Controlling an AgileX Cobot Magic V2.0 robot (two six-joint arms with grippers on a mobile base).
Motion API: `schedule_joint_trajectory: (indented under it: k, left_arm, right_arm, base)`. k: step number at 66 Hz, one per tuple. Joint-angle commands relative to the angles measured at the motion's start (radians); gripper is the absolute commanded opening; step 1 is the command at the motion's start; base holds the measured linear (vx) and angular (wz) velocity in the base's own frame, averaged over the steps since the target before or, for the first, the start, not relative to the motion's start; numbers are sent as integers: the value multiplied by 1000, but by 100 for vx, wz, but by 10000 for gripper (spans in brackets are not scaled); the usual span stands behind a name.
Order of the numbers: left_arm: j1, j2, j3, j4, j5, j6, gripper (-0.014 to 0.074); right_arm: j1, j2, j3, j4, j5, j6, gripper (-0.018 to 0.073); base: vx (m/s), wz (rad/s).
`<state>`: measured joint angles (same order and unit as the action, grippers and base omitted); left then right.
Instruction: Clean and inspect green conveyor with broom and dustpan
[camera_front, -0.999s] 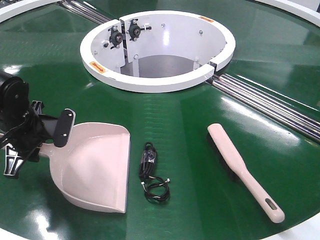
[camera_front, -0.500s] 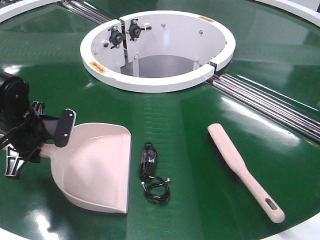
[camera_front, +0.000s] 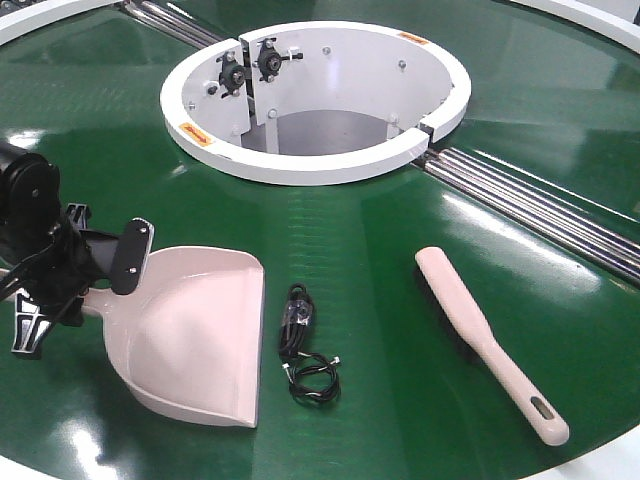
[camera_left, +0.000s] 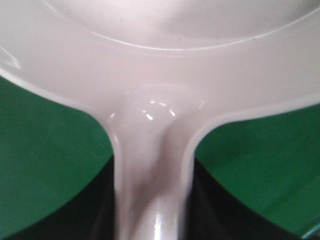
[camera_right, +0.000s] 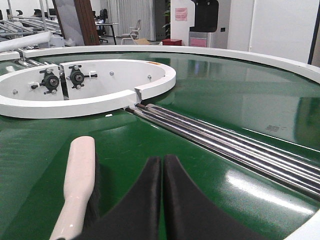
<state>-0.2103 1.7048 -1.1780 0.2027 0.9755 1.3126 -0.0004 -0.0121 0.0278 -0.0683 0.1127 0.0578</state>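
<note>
The pale pink dustpan (camera_front: 190, 335) lies on the green conveyor (camera_front: 380, 260) at the front left, its lip facing right. My left gripper (camera_front: 88, 292) is shut on the dustpan's handle (camera_left: 150, 200), with black fingers (camera_left: 100, 212) on both sides of it. The broom (camera_front: 485, 340) lies flat at the front right, handle end toward the near edge. My right gripper (camera_right: 162, 167) hangs just right of the broom (camera_right: 80, 185), shut on nothing, its tips touching; it is out of the front view.
A tangled black cable (camera_front: 300, 345) lies between dustpan and broom. A white ring-shaped housing (camera_front: 315, 100) stands at the back centre. Silver rollers (camera_front: 540, 205) cross the belt at the right, also ahead of the right gripper as rollers (camera_right: 225, 142).
The left gripper has shifted the dustpan slightly, so its lip has moved a little right toward the cable. The broom and cable have not moved.
</note>
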Motion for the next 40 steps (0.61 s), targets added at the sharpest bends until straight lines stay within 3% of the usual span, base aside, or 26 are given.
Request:
schedule_joint_trajectory:
  k: [1, 12, 21, 30, 40]
  left_arm:
    - [-13, -35, -20, -17, 5, 16, -6]
    - [-13, -35, -20, -16, 5, 16, -6]
    - [-13, -35, -20, -18, 5, 16, -6]
    - [-13, -35, -20, -16, 5, 16, -6]
    - [-13, -35, -20, -17, 5, 16, -6]
  right_arm:
    - [-7, -10, 3, -3, -67, -1, -9]
    - [-7, -10, 3, -23, -78, -19, -9]
    - [-7, -10, -22, -18, -173, -30, -9]
    - [-7, 42, -160, 21, -113, 11, -9]
    - [-7, 254, -351, 33, -3, 10, -9]
  base:
    - [0, 0]
    - [0, 0]
    - [0, 0]
    - [0, 0]
    - [0, 0]
